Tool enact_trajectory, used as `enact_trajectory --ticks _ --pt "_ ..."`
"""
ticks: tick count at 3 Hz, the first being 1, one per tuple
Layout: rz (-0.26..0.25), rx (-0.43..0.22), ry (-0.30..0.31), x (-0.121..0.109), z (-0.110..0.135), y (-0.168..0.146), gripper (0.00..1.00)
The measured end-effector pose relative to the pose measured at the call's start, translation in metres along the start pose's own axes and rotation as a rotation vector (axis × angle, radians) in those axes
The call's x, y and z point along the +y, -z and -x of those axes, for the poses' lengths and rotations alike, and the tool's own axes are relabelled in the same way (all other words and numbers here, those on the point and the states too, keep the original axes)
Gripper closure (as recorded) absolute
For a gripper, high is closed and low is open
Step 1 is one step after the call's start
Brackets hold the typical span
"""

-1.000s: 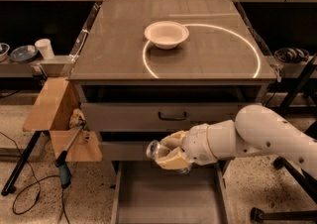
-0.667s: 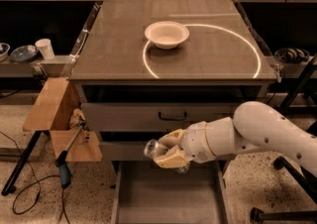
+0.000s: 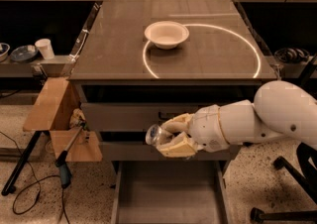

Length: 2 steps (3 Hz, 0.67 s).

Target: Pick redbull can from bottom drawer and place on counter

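Note:
My gripper [image 3: 171, 136] is shut on the redbull can [image 3: 154, 134], a small shiny silvery can whose end points left. It hangs in front of the closed drawer fronts, above the open bottom drawer [image 3: 166, 193], whose grey floor shows nothing on it. The white arm reaches in from the right. The counter [image 3: 114, 44] lies above and behind, with a bright ring reflection on it.
A white bowl [image 3: 166, 33] sits on the counter at the ring's upper left. A wooden box [image 3: 52, 114] and a tool with cables are on the floor at left. A cup [image 3: 45, 48] stands on a side shelf. Chair legs [image 3: 287, 183] at lower right.
The gripper with the can has shifted up in front of the drawer fronts. Nothing else moved.

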<state>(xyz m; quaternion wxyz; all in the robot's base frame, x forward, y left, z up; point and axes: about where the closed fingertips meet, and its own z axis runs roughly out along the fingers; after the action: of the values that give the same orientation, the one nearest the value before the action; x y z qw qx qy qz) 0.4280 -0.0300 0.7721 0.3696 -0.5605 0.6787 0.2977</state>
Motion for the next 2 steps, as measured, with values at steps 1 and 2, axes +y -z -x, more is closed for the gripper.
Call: enact_trajectory --ticks 1,2 --pt "-0.115 0.034 0.102 -0.004 0.016 0.023 1.0" --pt "-0.253 0.039 0.18 -0.027 0.033 0.043 1.0"
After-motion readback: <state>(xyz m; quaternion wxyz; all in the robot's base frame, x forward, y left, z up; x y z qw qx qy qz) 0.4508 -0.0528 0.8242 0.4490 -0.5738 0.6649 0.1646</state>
